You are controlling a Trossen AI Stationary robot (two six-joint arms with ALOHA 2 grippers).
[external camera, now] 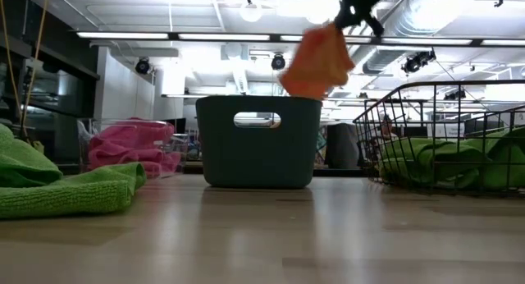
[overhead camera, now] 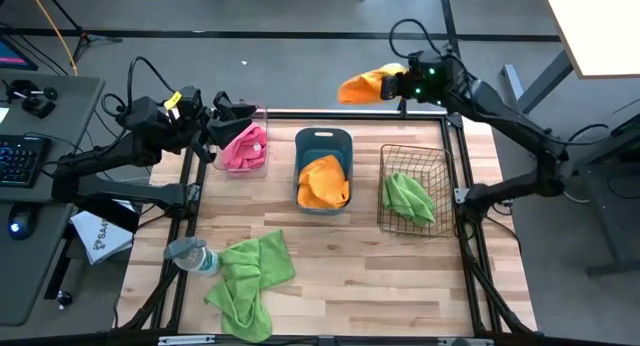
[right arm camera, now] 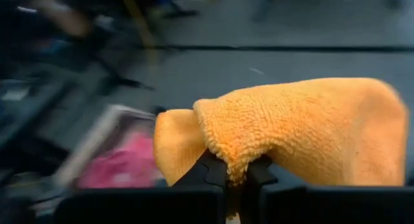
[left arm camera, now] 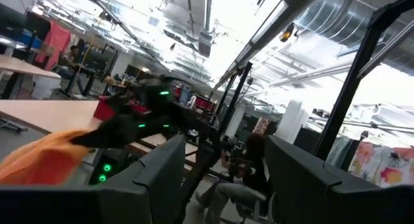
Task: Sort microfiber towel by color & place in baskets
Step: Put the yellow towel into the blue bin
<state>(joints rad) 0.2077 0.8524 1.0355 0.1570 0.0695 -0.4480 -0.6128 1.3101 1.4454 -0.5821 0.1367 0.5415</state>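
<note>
Right gripper (overhead camera: 392, 83) raised beyond the far edge of the table (overhead camera: 340, 276), past the teal tub (overhead camera: 323, 141); fingers pinched tight on a fold of an orange towel (overhead camera: 365, 84), the cloth draping over and hanging from the fingertips (right arm camera: 213, 172). In the low view, same towel (external camera: 317, 61) suspended above the teal tub (external camera: 258, 142), clear of its rim.

Left gripper (overhead camera: 228, 113) held at the far left corner of the table, just beside the clear box (overhead camera: 247, 151) and left of the teal tub; fingers (left arm camera: 139, 185) spread apart, nothing between them.

Pink towel (overhead camera: 244, 147) bunched inside the clear box. Second orange towel (overhead camera: 323, 181) lying in the teal tub. Green towel (overhead camera: 409, 197) resting in the wire basket (overhead camera: 413, 188), right of the teal tub.

Further green towels (overhead camera: 248, 279) heaped on the table, near and to the left of the teal tub, well apart from all three containers. Clear bottle (overhead camera: 192, 256) lying on its side, touching the left edge of that green heap.
</note>
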